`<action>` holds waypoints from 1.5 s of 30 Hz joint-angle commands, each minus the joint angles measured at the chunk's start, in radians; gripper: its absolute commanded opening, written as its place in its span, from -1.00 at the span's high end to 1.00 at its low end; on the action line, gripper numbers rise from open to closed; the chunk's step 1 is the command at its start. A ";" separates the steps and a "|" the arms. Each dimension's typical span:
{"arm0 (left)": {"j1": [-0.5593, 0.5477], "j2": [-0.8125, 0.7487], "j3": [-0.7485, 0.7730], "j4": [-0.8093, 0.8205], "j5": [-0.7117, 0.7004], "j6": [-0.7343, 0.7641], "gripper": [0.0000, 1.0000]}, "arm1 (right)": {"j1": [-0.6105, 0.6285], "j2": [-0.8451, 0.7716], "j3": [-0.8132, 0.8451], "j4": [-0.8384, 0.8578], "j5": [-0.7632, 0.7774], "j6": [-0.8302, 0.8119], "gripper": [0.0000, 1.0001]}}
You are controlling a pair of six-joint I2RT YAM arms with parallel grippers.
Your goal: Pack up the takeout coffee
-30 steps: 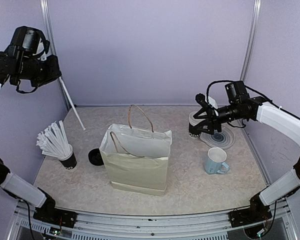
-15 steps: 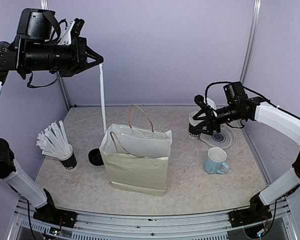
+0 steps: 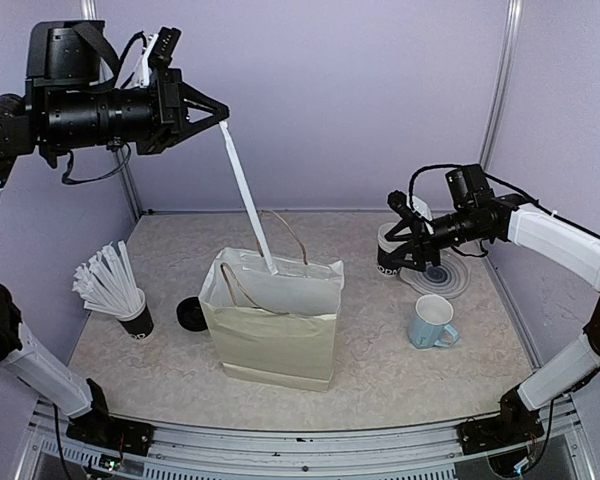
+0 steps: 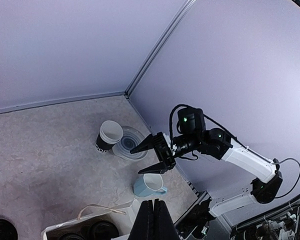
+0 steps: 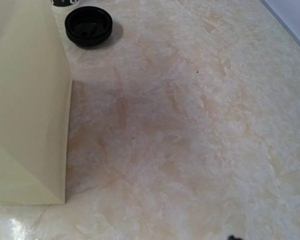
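An open black paper cup (image 3: 387,258) with white lettering and a white inside stands at the back right; it also shows in the left wrist view (image 4: 109,135). My right gripper (image 3: 404,238) is open and hovers just right of the cup, not touching it; the left wrist view (image 4: 152,157) shows its jaws spread wide. A loose black lid (image 3: 191,313) lies left of the paper bag (image 3: 275,335). Black lids (image 4: 103,231) show inside the bag. My left gripper (image 3: 218,118) is high up, shut on a long white stick (image 3: 248,200) whose lower end reaches the bag's mouth.
A black cup full of white sticks (image 3: 130,305) stands at the left. A light-blue mug (image 3: 432,322) sits front right, a clear round dish (image 3: 445,277) behind it. The bag's handles (image 3: 280,235) stand up. The right wrist view shows the bag's side (image 5: 25,100) and the lid (image 5: 89,25).
My left arm swung right and brought the stick from left of the bag over to it, with its tip at the bag's mouth. The right arm barely moved.
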State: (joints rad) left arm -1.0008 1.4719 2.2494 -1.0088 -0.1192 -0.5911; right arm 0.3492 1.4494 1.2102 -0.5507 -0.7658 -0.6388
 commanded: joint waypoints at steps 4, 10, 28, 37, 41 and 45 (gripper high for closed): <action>-0.036 0.038 -0.205 0.187 0.053 0.002 1.00 | -0.004 0.012 -0.015 -0.005 0.002 -0.017 -0.31; -0.110 0.147 -0.213 0.246 0.085 0.010 1.00 | -0.003 0.011 -0.022 -0.004 0.008 -0.026 -0.31; 0.086 -0.155 -0.496 -0.081 -0.109 -0.074 0.12 | -0.003 0.047 -0.014 -0.027 0.001 -0.049 -0.31; 0.391 -0.270 -0.688 -0.193 -0.227 -0.020 0.14 | -0.003 0.056 -0.010 -0.034 -0.004 -0.051 -0.31; 0.520 -0.268 -0.769 -0.189 -0.270 0.011 0.15 | -0.003 0.062 -0.009 -0.036 -0.006 -0.052 -0.31; 0.633 -0.259 -0.818 -0.155 -0.299 0.049 0.11 | -0.001 0.069 -0.006 -0.043 -0.007 -0.055 -0.31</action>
State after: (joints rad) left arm -0.4545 1.2194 1.4563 -1.1637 -0.3489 -0.5964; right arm 0.3492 1.5013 1.1976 -0.5777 -0.7631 -0.6846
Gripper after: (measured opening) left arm 0.433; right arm 0.655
